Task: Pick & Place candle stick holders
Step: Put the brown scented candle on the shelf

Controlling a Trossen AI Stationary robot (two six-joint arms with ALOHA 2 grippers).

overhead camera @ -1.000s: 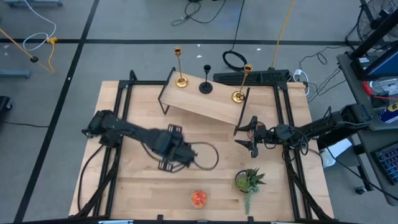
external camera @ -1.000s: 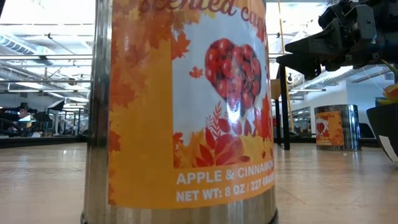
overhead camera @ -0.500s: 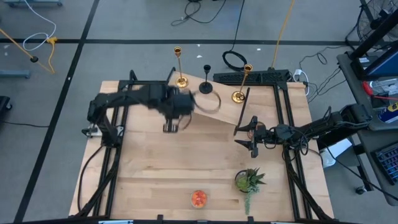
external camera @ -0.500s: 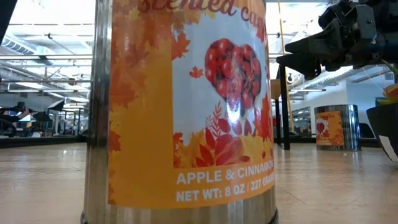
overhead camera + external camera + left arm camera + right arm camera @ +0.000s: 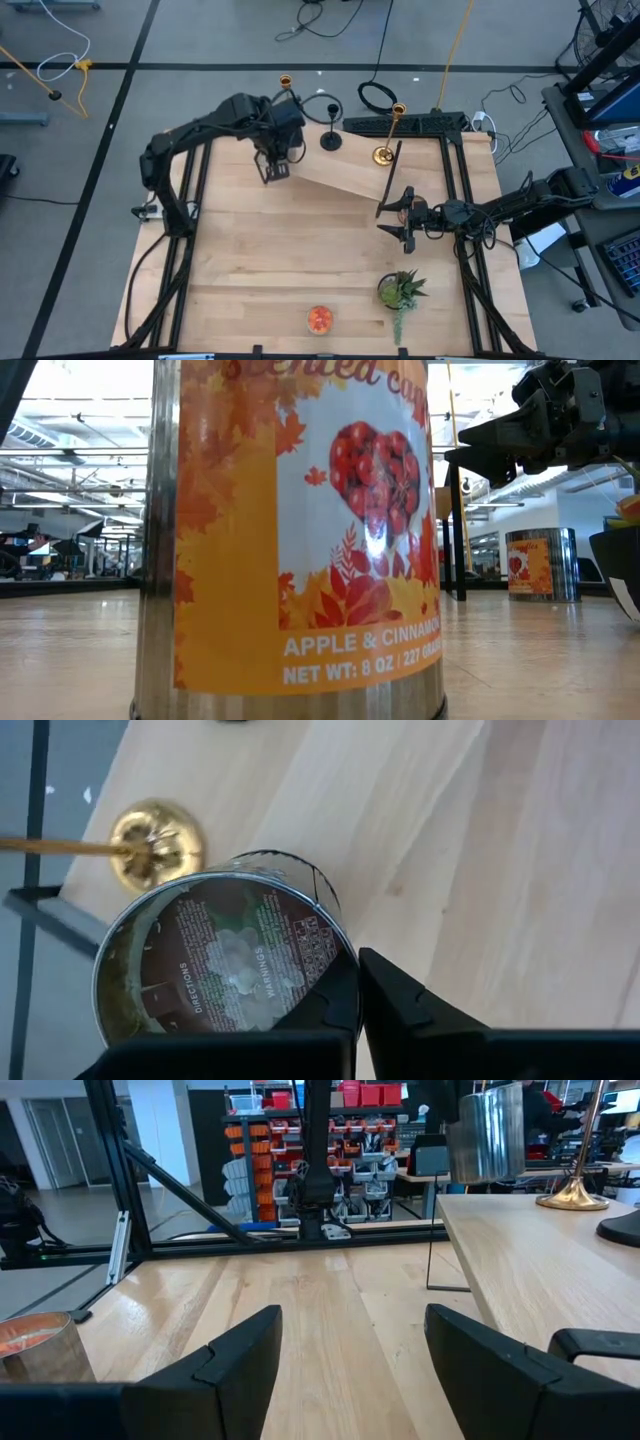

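My left gripper [image 5: 280,152] is shut on a grey tin cup [image 5: 225,965], high over the left end of the raised wooden shelf [image 5: 335,168]. The cup also shows in the right wrist view [image 5: 485,1130]. One tall gold candlestick [image 5: 286,84] stands on its round base [image 5: 155,845] right beside the cup. A short black holder [image 5: 331,138] and a second gold candlestick [image 5: 386,152] also stand on the shelf. An orange-red cup [image 5: 319,318] stands near the table's front edge. My right gripper [image 5: 392,218] is open and empty at the table's right. My left gripper pinches the cup's rim [image 5: 335,955], one finger seemingly inside the mouth and one finger [image 5: 400,1010] outside the wall. The fingers come from above, pointing down. The cup hangs below them about upright, clear of the shelf.
A green potted plant [image 5: 401,290] stands at the front right, near the right gripper. The orange-labelled tin [image 5: 300,530] fills most of the low view. Black shelf legs [image 5: 268,168] stand under the shelf's left end. Bare table lies between the shelf and the front edge.
My left gripper has carried the grey cup from the middle of the table toward the far edge, up over the shelf's left end, beside the left gold candlestick. The cup has stayed in its hold. The right arm has kept still.
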